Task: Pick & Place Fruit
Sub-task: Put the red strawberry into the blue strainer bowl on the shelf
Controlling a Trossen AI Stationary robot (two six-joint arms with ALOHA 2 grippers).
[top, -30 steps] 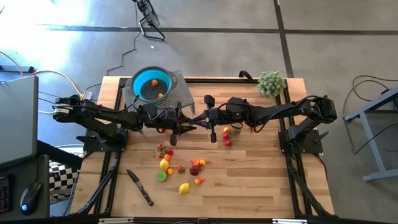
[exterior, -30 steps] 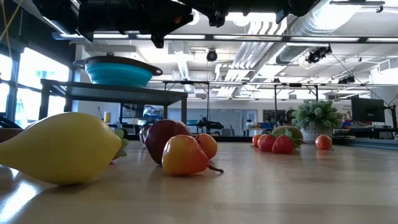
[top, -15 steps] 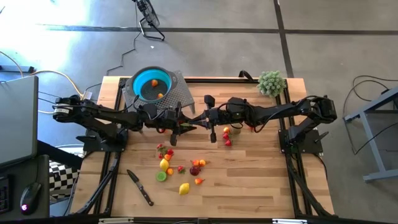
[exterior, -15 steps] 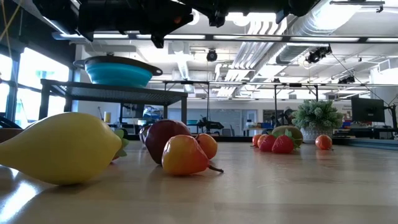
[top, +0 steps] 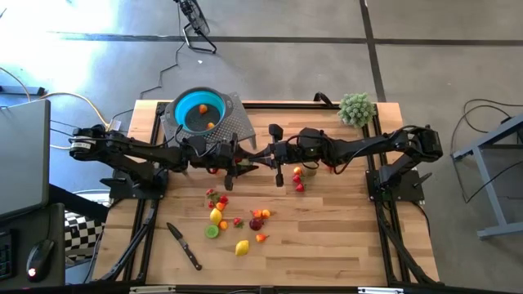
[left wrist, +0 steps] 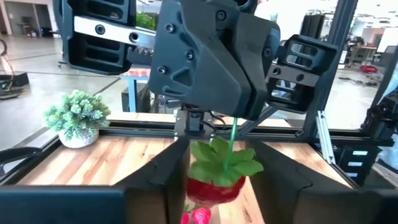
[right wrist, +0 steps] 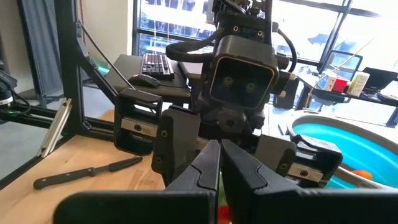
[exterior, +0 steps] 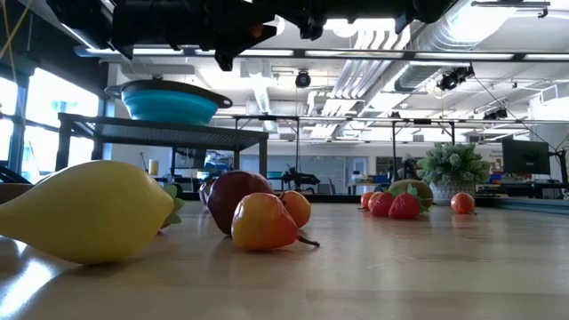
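Observation:
Both arms meet above the middle of the table, grippers level and facing each other. A red fruit with green leaves (left wrist: pixel 216 180) hangs between them, high above the wood. My right gripper (right wrist: pixel 219 165) is shut on its thin green stem. My left gripper (left wrist: pixel 217 193) is open, one finger on each side of the fruit, with a clear gap on one side. Whether the other finger touches the fruit, I cannot tell. Several small fruits (top: pixel 237 222) lie on the table's near half, and a few more (top: pixel 297 176) under the right arm. The teal bowl (top: pixel 198 110) holds two orange fruits. My right gripper pinches the fruit's thin green stem (left wrist: pixel 234 132) between its two shut fingers, which lie level and come from the table's right. The fruit hangs below the fingers by that stem, leaves up, clear of the table.
The bowl stands on a grey perforated stand (top: pixel 233 122) at the far left. A black-handled knife (top: pixel 184 246) lies near the front left. A fuzzy green plant ball (top: pixel 356 108) sits at the far right corner. Bare wood lies at the near right.

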